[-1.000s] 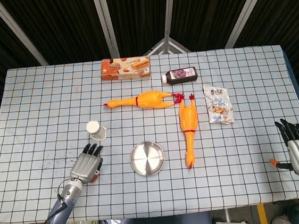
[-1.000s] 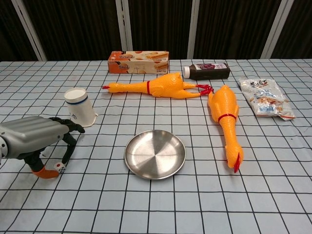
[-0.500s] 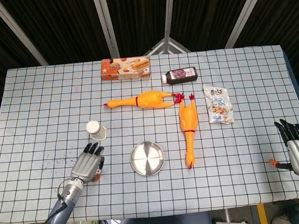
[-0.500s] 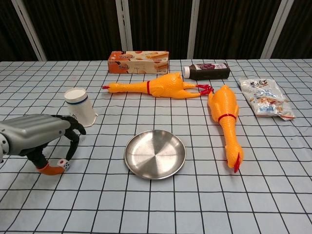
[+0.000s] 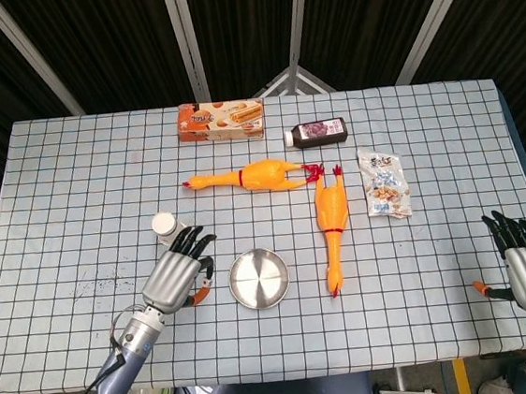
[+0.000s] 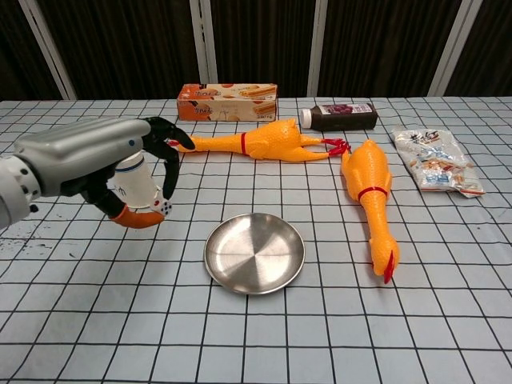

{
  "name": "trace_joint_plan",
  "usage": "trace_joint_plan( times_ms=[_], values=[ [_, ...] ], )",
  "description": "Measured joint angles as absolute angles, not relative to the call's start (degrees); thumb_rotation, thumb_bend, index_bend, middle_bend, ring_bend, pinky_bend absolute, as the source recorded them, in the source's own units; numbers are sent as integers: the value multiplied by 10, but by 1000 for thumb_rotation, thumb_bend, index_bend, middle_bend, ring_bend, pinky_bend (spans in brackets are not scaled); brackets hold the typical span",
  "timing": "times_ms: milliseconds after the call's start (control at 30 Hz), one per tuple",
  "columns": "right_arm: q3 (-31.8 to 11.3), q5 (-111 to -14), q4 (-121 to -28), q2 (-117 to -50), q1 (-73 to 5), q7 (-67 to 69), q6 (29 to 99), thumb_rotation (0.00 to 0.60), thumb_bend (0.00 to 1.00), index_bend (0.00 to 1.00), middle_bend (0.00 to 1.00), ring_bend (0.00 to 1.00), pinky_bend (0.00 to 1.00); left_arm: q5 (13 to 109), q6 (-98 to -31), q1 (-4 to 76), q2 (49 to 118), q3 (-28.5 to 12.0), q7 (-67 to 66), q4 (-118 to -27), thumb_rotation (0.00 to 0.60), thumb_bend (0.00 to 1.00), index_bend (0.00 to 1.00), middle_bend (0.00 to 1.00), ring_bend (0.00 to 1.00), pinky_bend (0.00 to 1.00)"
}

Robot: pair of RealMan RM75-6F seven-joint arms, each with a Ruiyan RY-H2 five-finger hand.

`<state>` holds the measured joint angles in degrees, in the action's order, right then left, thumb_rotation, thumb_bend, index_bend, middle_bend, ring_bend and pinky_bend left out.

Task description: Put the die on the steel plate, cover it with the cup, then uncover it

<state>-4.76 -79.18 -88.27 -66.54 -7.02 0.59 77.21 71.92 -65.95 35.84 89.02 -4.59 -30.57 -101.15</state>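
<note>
The die (image 6: 162, 208) is pinched in the left hand (image 6: 120, 164) at the steel plate's (image 6: 254, 253) nine o'clock, seemingly lifted; the right hand (image 5: 524, 259) is spread.

steel plate (image 6: 254, 253): shiny metal | cup (image 6: 132, 182): matt paper | table (image 6: 320, 320): checked cloth

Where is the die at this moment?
In the chest view, the die is pinched in the left hand, raised above the table left of the steel plate and in front of the cup.
</note>
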Motion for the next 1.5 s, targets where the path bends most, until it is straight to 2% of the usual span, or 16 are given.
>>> trace_joint_plan(
  times_ms=[433,633,867,1133,1500],
  values=[
    [-52,-782,-873,-662,-70,23,768,600,21,53,0,87,0,659,-587,454,1078,-117,-349,-826,600,504,613,124,0,0],
    [-52,-785,-873,-660,-68,27,771,600,21,53,0,87,0,621,-567,486,1124,-141,-382,-784,600,495,478,74,0,0],
    [-51,-783,-874,-658,-68,31,769,600,20,53,0,87,0,578,-553,493,1110,-140,-423,-805,600,495,507,100,0,0],
    [-50,-784,-878,-659,-70,22,764,600,21,53,0,87,0,559,-572,479,1063,-136,-435,-846,600,496,539,105,0,0],
    [-51,-773,-876,-665,-74,12,753,600,21,53,0,88,0,542,-554,472,1045,-123,-412,-839,600,495,537,99,0,0]
  ],
)
